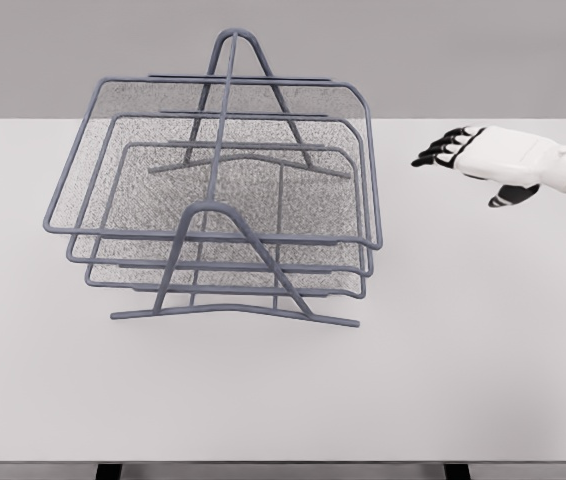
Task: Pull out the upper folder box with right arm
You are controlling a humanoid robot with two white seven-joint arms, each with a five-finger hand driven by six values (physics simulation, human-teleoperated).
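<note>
- The stacked tray rack (225, 190), at about ten o'clock, looks like matt blue-grey metal wire.
- Its upper folder box (213, 160) has a fine speckled mesh floor.
- The table (443, 350) is smooth, matt white.
- The right hand (483, 160), at two o'clock, looks like smooth white plastic with dark fingertips (428, 158).

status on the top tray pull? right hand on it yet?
Done: nothing visible; the upper tray sits stacked in the rack above the lower trays. In hand: the right hand is over the table, right of the rack, fingers spread, touching nothing. Left: reach the tray's rim, grasp, pull out.
</note>
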